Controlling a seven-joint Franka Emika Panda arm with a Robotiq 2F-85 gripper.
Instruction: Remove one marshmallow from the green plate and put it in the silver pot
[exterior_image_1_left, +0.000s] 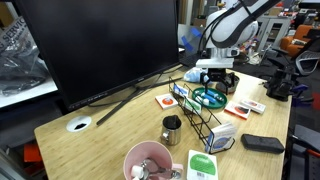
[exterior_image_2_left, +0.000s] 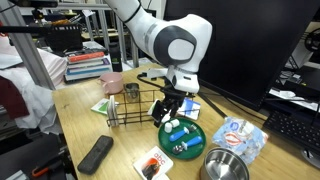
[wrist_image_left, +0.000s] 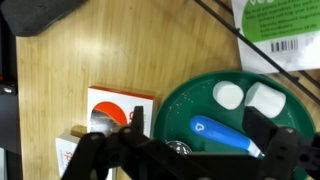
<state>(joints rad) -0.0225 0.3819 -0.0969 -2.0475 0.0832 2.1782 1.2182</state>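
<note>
The green plate (wrist_image_left: 172, 108) lies on the wooden table and holds two white marshmallows (wrist_image_left: 229, 95) (wrist_image_left: 267, 98) and two blue-handled utensils (wrist_image_left: 222, 134). It shows in both exterior views (exterior_image_1_left: 210, 99) (exterior_image_2_left: 190, 146). The silver pot (exterior_image_2_left: 225, 167) stands next to the plate at the table's edge; it is apart from the plate. My gripper (wrist_image_left: 198, 122) hangs just above the plate (exterior_image_2_left: 169, 108) (exterior_image_1_left: 213, 76), open and empty, its fingers on either side of one blue utensil. The marshmallows lie beyond the fingertips.
A black wire rack (exterior_image_2_left: 140, 108) stands right beside the plate. A steel jug (exterior_image_1_left: 172, 128) and a pink mug (exterior_image_1_left: 148, 160) are farther along the table. A red-and-white card (wrist_image_left: 112, 108), a black case (exterior_image_2_left: 95, 153) and a large monitor (exterior_image_1_left: 100, 40) are nearby.
</note>
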